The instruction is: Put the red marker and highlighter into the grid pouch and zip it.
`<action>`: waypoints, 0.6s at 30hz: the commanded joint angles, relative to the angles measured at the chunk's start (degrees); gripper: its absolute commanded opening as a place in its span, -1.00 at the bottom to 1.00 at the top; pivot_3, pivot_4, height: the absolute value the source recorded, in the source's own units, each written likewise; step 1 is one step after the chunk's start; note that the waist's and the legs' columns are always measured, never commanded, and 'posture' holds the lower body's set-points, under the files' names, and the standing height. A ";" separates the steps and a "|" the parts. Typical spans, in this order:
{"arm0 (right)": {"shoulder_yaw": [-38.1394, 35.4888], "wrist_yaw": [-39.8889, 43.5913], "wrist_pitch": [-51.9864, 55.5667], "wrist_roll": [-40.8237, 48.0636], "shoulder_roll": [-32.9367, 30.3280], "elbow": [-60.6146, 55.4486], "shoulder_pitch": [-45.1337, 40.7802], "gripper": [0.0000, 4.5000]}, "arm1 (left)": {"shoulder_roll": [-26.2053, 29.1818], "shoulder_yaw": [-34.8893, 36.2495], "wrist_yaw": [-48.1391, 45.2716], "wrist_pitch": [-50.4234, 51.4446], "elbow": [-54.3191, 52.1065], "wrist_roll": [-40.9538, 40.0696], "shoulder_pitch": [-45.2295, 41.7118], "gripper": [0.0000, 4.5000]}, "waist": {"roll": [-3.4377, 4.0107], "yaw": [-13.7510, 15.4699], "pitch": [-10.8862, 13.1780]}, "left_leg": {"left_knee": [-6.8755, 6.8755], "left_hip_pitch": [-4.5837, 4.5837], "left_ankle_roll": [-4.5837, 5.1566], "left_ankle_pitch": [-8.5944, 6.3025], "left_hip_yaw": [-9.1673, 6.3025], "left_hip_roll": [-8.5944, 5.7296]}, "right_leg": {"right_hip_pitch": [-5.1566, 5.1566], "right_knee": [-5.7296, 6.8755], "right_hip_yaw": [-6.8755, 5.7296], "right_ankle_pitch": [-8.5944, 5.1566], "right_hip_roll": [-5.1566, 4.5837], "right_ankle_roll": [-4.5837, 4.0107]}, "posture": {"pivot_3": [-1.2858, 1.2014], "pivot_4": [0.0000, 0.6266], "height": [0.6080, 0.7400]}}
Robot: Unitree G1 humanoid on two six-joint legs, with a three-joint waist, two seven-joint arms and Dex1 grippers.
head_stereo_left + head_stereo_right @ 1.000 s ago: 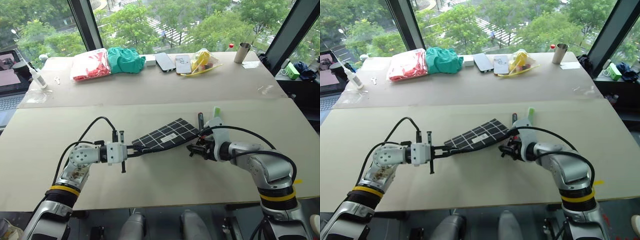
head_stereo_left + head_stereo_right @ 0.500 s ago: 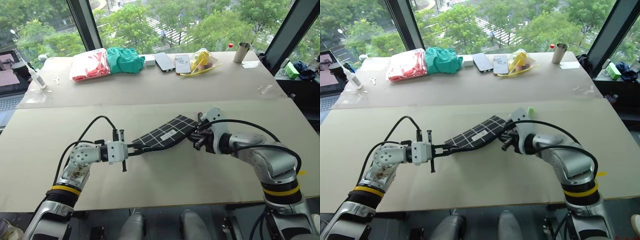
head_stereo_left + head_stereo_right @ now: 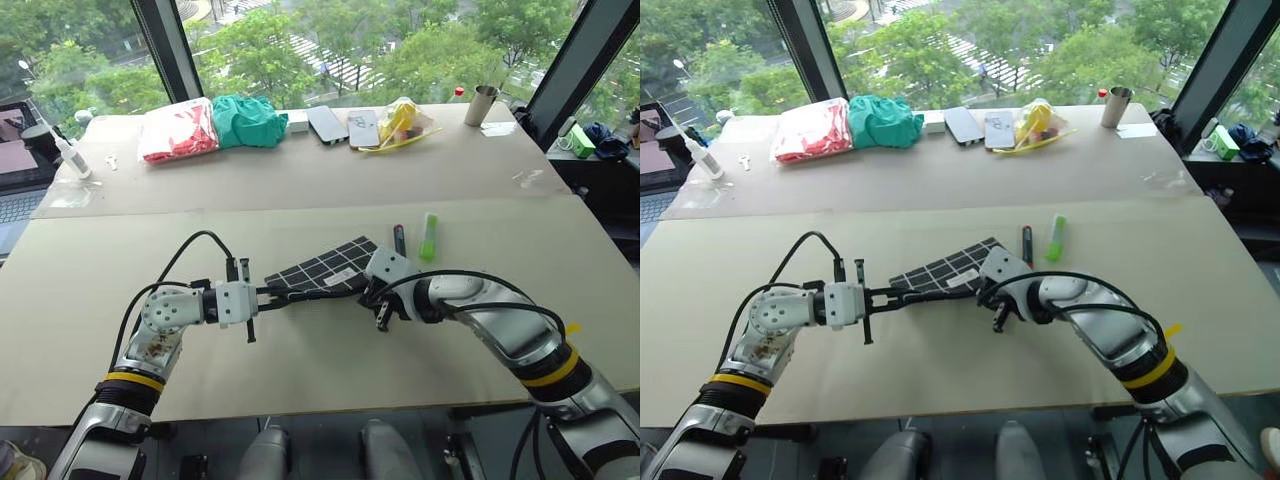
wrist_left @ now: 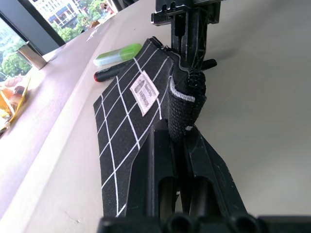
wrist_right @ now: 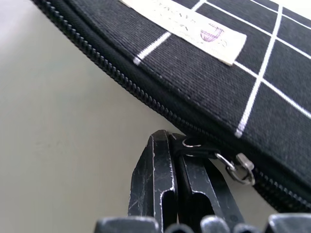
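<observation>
**Item count, counter and far counter**

Near counter (image 3: pixel 120 250):
- Grid pouch (image 3: pixel 325 268): 1, black with white lines, bearing 1 white label (image 4: pixel 141 91).
- Red marker (image 3: pixel 399 239): 1.
- Highlighter (image 3: pixel 428 236): 1, neon green.
- Claws: 2, the left claw (image 3: pixel 268 294) and the right claw (image 3: pixel 382 318).

Far counter (image 3: pixel 300 170):
- Phones (image 3: pixel 346 125): 2, lying side by side.
- Red-and-white packet (image 3: pixel 180 129): 1.
- Green cloth bundle (image 3: pixel 250 119): 1.
- Clear bag with yellow contents (image 3: pixel 402 122): 1.
- Metal cup (image 3: pixel 485 104): 1.
- White bottle (image 3: pixel 70 155): 1.
</observation>
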 commanded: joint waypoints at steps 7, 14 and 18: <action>0.69 13.46 -3.73 5.88 -1.04 -9.57 -0.01 -0.99 | -0.39 1.21 0.75 0.55 -3.01 -0.57 0.18 -1.00 | 0.00 0.26 0.00 | 0.01 -0.09 0.00 0.00 -0.02 0.00 | -0.02 -0.06 -0.02 0.00 -0.01 0.00 | 0.03 -0.52 1.00; 3.42 8.33 -4.12 -0.05 8.04 3.84 -4.91 -0.99 | -0.82 1.15 0.45 0.54 -2.72 -0.40 -0.14 -1.00 | 0.00 0.00 0.00 | 0.01 -0.06 0.00 0.00 -0.01 -0.01 | -0.05 -0.02 -0.01 0.00 0.00 0.00 | 0.03 -0.52 1.00; 2.69 7.99 -6.26 -2.49 10.12 9.16 -7.34 -0.99 | -0.97 1.10 0.45 0.79 -3.12 -0.35 -0.05 -1.00 | 0.00 0.10 0.00 | 0.00 -0.07 -0.01 0.01 -0.03 -0.01 | -0.08 0.00 -0.01 0.00 -0.01 0.00 | 0.03 -0.52 1.00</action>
